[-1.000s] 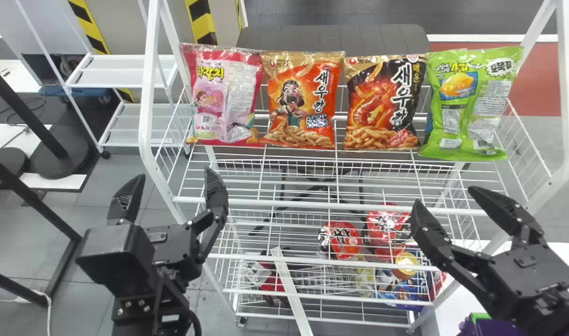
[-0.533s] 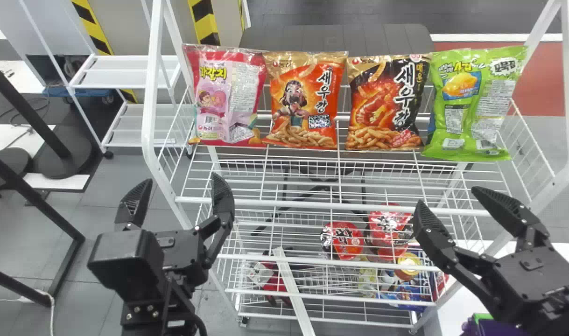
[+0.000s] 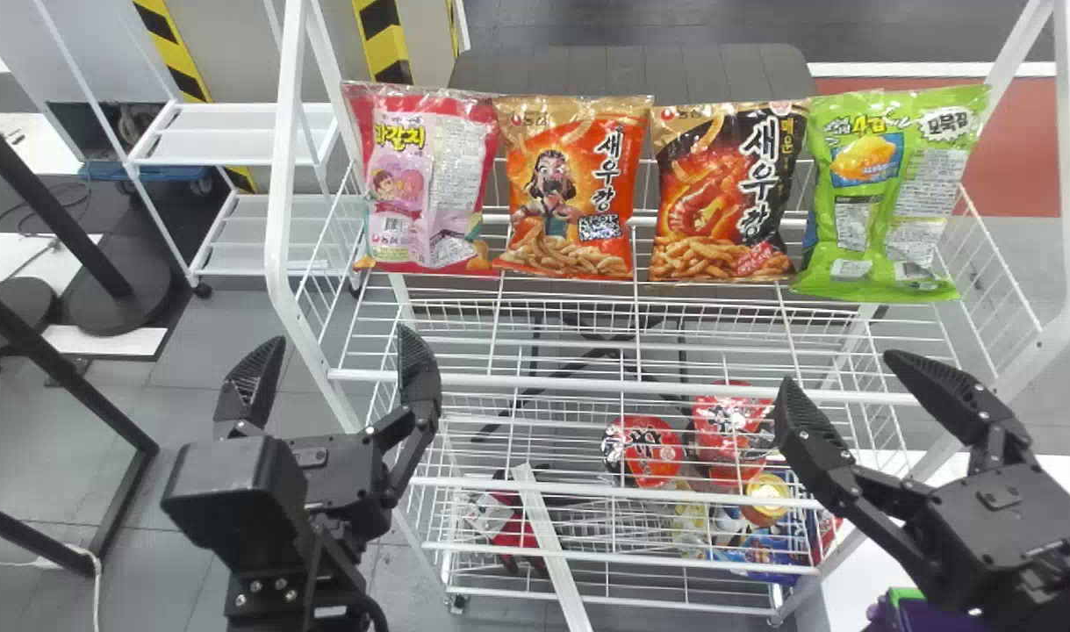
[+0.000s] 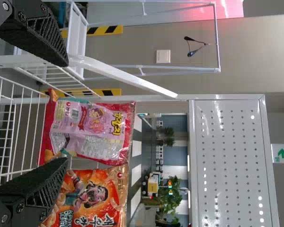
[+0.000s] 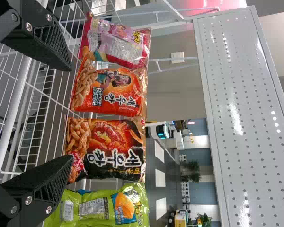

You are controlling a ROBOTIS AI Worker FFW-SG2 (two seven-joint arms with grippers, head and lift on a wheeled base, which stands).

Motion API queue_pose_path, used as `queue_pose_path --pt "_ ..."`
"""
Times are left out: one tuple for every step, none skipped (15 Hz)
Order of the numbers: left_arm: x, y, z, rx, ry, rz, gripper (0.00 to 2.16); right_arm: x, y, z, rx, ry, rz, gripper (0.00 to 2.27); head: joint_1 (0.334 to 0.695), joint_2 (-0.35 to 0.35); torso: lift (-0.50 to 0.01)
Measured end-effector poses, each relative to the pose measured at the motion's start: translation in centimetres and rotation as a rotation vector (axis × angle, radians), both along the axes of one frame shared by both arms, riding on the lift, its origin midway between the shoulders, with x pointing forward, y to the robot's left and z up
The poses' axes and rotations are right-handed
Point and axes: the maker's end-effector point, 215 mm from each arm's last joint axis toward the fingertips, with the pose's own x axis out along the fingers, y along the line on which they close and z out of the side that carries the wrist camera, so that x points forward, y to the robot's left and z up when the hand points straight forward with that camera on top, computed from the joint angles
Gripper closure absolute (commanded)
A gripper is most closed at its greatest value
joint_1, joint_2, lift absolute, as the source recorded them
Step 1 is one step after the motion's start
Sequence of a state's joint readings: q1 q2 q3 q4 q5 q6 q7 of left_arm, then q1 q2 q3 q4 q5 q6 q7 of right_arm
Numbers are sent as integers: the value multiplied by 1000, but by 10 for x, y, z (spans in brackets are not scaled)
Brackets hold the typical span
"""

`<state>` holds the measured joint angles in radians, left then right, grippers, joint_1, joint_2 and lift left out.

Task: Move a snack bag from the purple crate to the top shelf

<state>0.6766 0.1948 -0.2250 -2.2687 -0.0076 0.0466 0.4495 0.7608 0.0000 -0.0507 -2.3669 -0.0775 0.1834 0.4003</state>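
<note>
- Two black pincers face a wire rack, both empty. The left gripper (image 3: 342, 338) is spread wide before the rack's left end, its tips apart with nothing between them.
- The right gripper (image 3: 837, 369) is also spread wide, near the front rail (image 3: 605, 384) toward the right end; whether it touches the wire, one cannot tell.
- Four snack bags stand side by side on the top shelf: a pink bag (image 3: 420, 184), an orange bag (image 3: 578, 193), a dark bag (image 3: 719, 193) and a green bag (image 3: 886, 193). Which one the task means is unclear.
- The purple crate (image 3: 934, 616) sits at lower right, partly behind the right arm; its contents cannot be made out.
- The likeliest mishap is a snag: spread fingers could hook the rail or wires if the right arm swings before backing clear.
- A jolt to the rack could topple the leaning bags. A low sweep could knock the crate, and another bag squeezed into this tight row might push a neighbour over.
</note>
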Motion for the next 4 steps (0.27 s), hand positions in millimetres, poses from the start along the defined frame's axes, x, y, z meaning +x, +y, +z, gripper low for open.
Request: queue_pose_path --pt "0 -1 0 -1 -1 -1 107 0 0 0 0 0 0 188 695 70 0" --pt "0 -2 0 -2 -1 -3 107 0 0 0 0 0 0 188 695 68 0" --pt "-1 -3 1 0 -2 -2 107 0 0 0 0 -1 0 188 695 67 0" --pt "-1 -4 2 3 -4 -1 107 0 0 1 0 -3 1 188 695 66 0"
